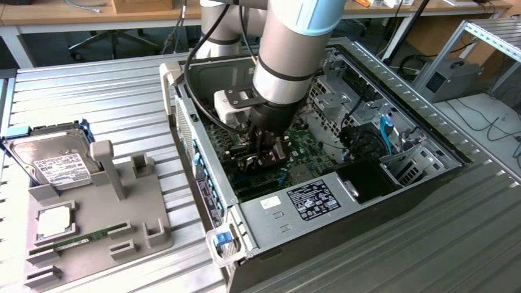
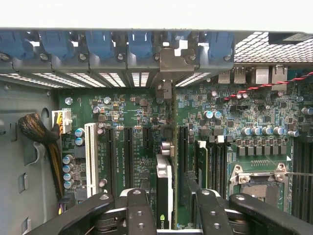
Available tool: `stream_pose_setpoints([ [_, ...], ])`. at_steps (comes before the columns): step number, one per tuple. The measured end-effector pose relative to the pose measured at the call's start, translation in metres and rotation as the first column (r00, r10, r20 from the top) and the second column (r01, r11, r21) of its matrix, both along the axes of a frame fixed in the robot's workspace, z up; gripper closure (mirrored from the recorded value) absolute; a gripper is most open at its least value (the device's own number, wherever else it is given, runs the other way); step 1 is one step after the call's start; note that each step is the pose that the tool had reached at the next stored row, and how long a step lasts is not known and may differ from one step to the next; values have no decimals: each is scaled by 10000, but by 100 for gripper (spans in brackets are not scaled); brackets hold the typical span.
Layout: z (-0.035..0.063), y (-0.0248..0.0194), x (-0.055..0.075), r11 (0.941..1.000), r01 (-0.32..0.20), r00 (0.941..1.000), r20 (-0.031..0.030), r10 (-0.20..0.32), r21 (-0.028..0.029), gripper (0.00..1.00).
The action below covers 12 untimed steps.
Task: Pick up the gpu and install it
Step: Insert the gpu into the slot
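While inside open computer case (image 1: 391, 183), part-open gripper (image 2: 168, 205) straddles gpu (image 2: 165, 196) standing edge-on at motherboard (image 2: 132, 122) slots.

The exterior view is looking down from above and to one side at the open black and silver computer case (image 1: 342, 201) lying on the ribbed metal table (image 1: 97, 97), taking in the grey parts holder (image 1: 106, 207) at the exterior view's left. The wrist view is looking from close up, past the black gripper (image 2: 168, 205), straight onto the green motherboard (image 2: 137, 127). Both views are sharing that motherboard (image 1: 305, 146) inside the case.
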<state>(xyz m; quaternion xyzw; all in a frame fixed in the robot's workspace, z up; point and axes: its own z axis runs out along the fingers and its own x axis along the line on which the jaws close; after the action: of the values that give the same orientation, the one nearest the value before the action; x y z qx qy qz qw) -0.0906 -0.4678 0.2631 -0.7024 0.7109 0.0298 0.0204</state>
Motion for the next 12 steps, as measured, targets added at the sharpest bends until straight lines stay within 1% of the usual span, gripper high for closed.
stream_pose_setpoints([
  [2,0,0,0,10000,0,10000,0,0,0,62],
  [4,0,0,0,10000,0,10000,0,0,0,73],
  [12,0,0,0,10000,0,10000,0,0,0,73],
])
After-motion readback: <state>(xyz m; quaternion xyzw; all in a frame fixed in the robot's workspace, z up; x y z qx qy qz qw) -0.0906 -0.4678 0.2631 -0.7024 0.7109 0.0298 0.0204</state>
